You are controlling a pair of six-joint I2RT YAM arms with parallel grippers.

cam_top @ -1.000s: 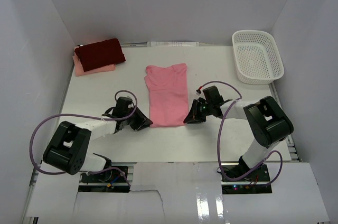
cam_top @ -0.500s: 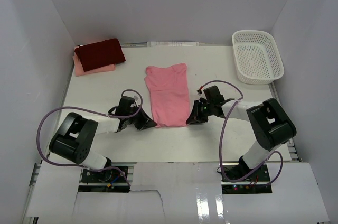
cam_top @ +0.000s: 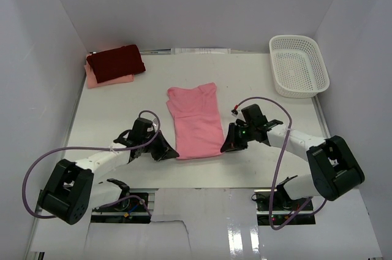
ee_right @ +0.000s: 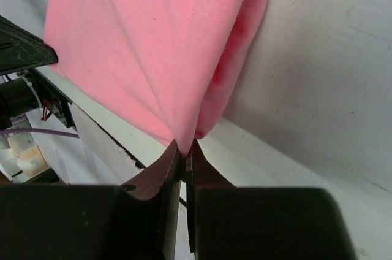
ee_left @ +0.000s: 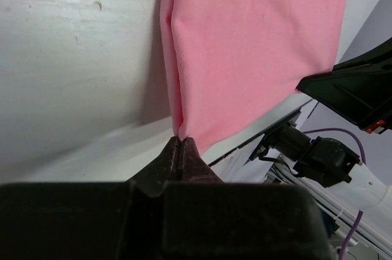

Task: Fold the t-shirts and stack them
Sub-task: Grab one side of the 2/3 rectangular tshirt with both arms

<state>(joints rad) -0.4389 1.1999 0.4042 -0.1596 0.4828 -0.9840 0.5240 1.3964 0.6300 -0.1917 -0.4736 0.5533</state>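
- The left gripper (cam_top: 174, 154) had been partly open a second earlier. It was now clamped on the near left corner of the salmon-pink cloth t-shirt (cam_top: 195, 126), and the left wrist view showed the jaws pressed together on a thin fold of hem.
- The right gripper (cam_top: 225, 148) stayed pinched shut on the near right corner, with cloth bunching into its tips in the right wrist view.
- Over that second both arms had drawn back toward their bases. The pink shirt, already a narrow lengthwise strip, had slid a little nearer along the white table (cam_top: 122, 107), still near its middle.
- With both near corners held, the shirt looked ready for its crosswise fold, the hem carried over toward the collar.
- The dark maroon folded t-shirt (cam_top: 116, 61) lay on the pale peach-pink folded t-shirt (cam_top: 101, 80) at the far left corner, unmoved; the pink one probably joins them.
- The white plastic mesh basket (cam_top: 298, 91) sat far right, apart from everything.
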